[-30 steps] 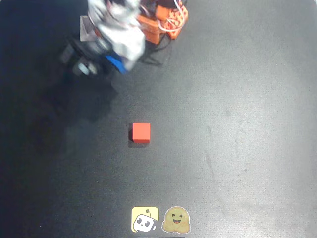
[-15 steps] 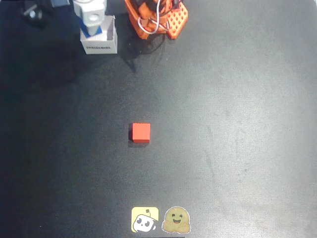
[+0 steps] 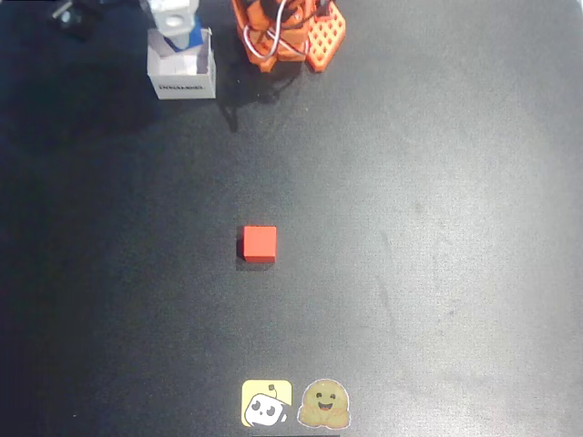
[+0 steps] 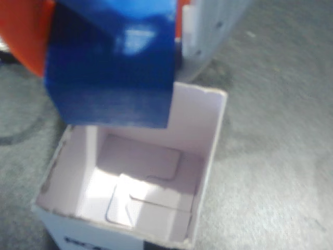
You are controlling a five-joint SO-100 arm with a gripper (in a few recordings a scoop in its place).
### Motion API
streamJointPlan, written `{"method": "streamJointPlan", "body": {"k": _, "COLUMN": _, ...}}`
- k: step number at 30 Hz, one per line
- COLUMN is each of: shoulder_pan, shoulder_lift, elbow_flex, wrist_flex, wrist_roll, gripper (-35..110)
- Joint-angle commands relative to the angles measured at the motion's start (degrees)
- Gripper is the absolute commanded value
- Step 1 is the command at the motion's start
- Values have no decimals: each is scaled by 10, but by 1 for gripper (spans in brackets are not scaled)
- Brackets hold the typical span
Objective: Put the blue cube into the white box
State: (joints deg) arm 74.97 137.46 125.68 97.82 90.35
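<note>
Up in the far left corner of the black counter (image 3: pixel 437 228), the jaws are clamped on the blue cube (image 4: pixel 112 62), holding it in the air right over the open white box (image 4: pixel 208 135). The wrist view shows the cube above the box's far rim, its bare floor below. It looks clear of the walls, though the blur makes that hard to swear to. The red cube (image 3: pixel 259 243) sits alone mid-counter, well apart.

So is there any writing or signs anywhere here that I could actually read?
White box: dark print on its side, too blurred to read in both views.
Two stickers at the table's edge: cartoon faces, no words.
Blue cube, red cube: plain.
</note>
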Motion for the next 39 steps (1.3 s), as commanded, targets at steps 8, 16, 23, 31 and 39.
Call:
{"method": "streamJointPlan", "body": {"k": 8, "shoulder_pan": -2, "shoulder_lift": 127, "elbow_flex": 53, "wrist_flex": -28, "wrist_roll": -48, "gripper": 20}}
{"method": "streamJointPlan", "body": {"k": 16, "shoulder_pan": -4, "shoulder_lift": 124, "elbow_flex": 42, "wrist_flex": -26, "wrist_roll": -75, "gripper": 11}}
{"method": "streamJointPlan", "body": {"k": 23, "shoulder_pan": -75, "shoulder_lift": 122, "elbow_flex": 16, "wrist_flex": -46, "wrist_roll": -178, "gripper": 0}}
{"method": "streamJointPlan", "body": {"k": 31, "shoulder_pan": -374, "shoulder_lift": 126, "elbow_flex": -30, "wrist_flex": -54, "wrist_roll": -242, "gripper": 0}}
{"method": "streamJointPlan", "body": {"k": 39, "shoulder_pan": -622, "shoulder_lift": 127, "elbow_flex": -27, "wrist_flex": -92, "wrist_roll": -259, "gripper": 0}}
